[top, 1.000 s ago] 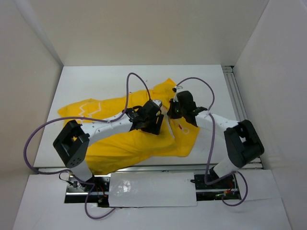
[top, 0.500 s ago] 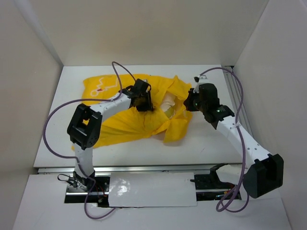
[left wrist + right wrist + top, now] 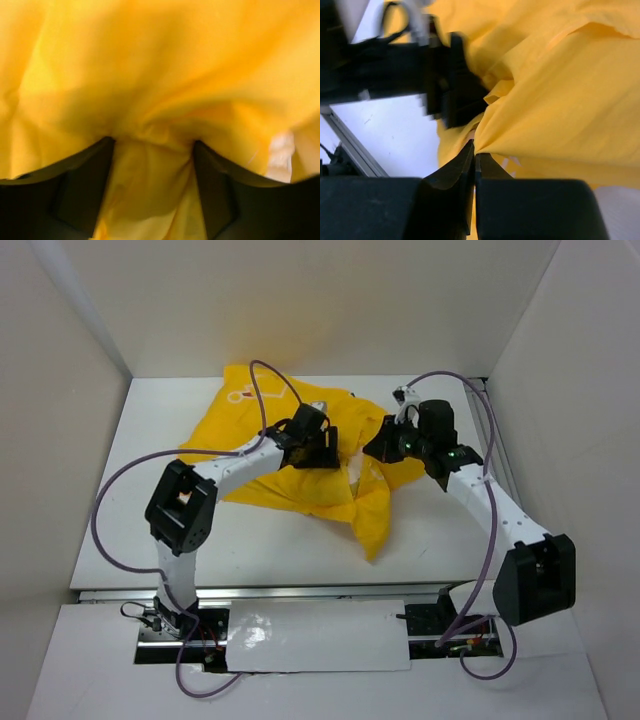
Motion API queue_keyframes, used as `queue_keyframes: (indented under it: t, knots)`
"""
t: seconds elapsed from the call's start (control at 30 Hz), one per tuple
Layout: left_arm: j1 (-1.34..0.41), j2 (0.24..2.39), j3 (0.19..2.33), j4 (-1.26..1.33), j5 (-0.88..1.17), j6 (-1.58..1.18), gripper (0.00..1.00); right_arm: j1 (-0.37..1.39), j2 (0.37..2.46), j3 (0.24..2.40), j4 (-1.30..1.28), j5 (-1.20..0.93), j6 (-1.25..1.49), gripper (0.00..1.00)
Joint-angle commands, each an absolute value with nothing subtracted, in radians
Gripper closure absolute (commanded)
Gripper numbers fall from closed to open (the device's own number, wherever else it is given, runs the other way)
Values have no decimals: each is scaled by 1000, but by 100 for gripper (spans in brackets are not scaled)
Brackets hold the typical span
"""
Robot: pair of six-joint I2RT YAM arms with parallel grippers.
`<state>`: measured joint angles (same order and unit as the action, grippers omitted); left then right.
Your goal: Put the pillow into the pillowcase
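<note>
While left fingers (image 3: 85,190) sit open over it and right fingers (image 3: 455,172) pinch it, yellow pillowcase (image 3: 300,488) bunched, rumpled.

bright even overhead light, soft shadows – wrist views blurry, esp. left, close-up fabric unfocused.

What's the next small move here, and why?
Probably raise the right claw a little, so the pillow slides deeper. The left claw sits open over the bunched pillowcase fabric and the right claw pinches it. Only a cream sliver of pillow shows between the folds, so it looks mostly in but not settled.
</note>
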<state>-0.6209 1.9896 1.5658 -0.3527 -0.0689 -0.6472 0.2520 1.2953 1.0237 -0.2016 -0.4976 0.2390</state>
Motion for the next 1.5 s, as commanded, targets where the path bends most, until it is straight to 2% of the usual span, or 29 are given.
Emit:
queue_keyframes:
  t: [0.0,0.03,0.07,0.13,0.17,0.27,0.4,0.43,0.7,0.83,0.87,0.93,0.97,1.03,1.07,1.1,1.17,1.23,1.47]
  knots:
    - [-620,1834,1450,-365,-55,-609,19,238,1338,1100,-102,-418,258,90]
    - [-620,1740,1428,-365,-95,-609,11,238,1338,1112,-130,-396,243,77]
    - [-620,1694,1408,-365,-115,-609,3,238,1348,1121,-161,-370,242,46]
    - [-620,1607,1355,-374,-132,-589,0,238,1324,1112,-236,-272,233,15]
    - [-620,1533,1338,-374,-132,-589,0,238,1307,1112,-261,-234,233,10]
    - [-620,1451,1278,-333,-80,-534,0,238,1217,1043,-331,-98,268,9]
    - [-672,1451,1258,-322,-25,-477,0,238,1137,942,-402,-90,293,15]
    - [-696,1486,1258,-322,-14,-477,0,238,1125,924,-428,-118,305,22]
    - [-807,1634,1270,-253,77,-453,6,247,1104,704,-319,-245,359,28]
    - [-816,1709,1316,-239,66,-453,23,256,1183,695,-194,-327,341,33]
    - [-816,1726,1336,-248,57,-462,33,256,1215,695,-148,-337,331,33]
    - [-816,1776,1356,-261,48,-462,44,256,1259,684,-101,-347,321,33]
    - [-816,1792,1365,-270,48,-462,53,256,1272,675,-56,-359,321,33]
    - [-816,1816,1379,-281,37,-462,55,256,1298,675,-28,-359,308,34]
    - [-816,1837,1391,-281,37,-471,59,256,1321,675,-17,-350,308,38]
    - [-816,1838,1402,-281,37,-471,63,256,1321,675,-17,-333,317,54]
    - [-816,1850,1411,-281,37,-471,64,256,1331,675,-17,-333,318,83]
    - [-816,1868,1411,-281,17,-480,64,265,1298,675,-26,-333,308,100]
    - [-755,1978,1506,-290,-53,-535,68,265,1082,689,-210,-285,290,100]
